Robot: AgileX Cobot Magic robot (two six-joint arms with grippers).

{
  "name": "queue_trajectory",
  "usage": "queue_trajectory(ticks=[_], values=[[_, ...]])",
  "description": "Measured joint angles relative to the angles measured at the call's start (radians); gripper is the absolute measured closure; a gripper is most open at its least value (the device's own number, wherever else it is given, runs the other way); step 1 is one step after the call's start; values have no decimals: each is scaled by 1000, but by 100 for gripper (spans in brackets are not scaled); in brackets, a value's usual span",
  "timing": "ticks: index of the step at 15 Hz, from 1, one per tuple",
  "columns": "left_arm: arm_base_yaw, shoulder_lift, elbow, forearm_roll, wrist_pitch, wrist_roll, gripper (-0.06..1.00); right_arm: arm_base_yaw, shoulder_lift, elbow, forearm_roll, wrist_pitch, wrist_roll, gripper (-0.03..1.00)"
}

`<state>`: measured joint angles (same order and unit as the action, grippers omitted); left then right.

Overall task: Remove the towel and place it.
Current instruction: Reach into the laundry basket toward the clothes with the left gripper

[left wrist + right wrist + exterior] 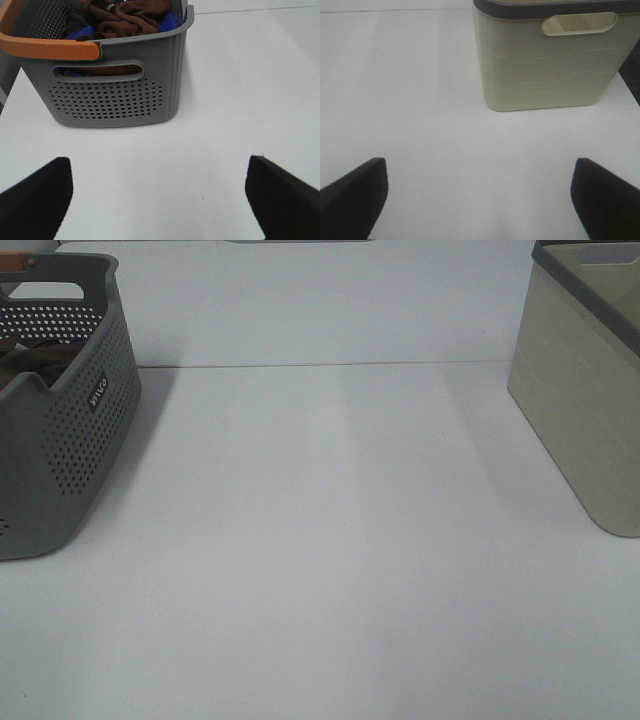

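Observation:
The dark brown towel (131, 15) lies crumpled inside the grey perforated basket (115, 95), on top of blue fabric. In the exterior high view the basket (70, 430) stands at the far left, with a bit of the brown towel (30, 362) showing over its rim. My left gripper (159, 200) is open and empty, well above the table a short way from the basket's end wall. My right gripper (479, 200) is open and empty, over the table facing the beige bin (545, 60). Neither gripper shows in the exterior high view.
The basket has an orange handle (47, 47). The beige bin (585, 390) with a dark grey rim stands at the far right. The white table (330, 540) runs between basket and bin, with a seam across its back.

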<state>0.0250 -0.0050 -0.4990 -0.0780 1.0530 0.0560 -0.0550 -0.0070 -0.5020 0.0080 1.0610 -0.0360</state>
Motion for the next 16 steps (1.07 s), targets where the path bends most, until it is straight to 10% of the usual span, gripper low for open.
queue_trajectory(ticks=[16], values=[[0, 0, 0, 0, 0, 0, 6, 0, 0, 0, 0, 0, 0, 4]])
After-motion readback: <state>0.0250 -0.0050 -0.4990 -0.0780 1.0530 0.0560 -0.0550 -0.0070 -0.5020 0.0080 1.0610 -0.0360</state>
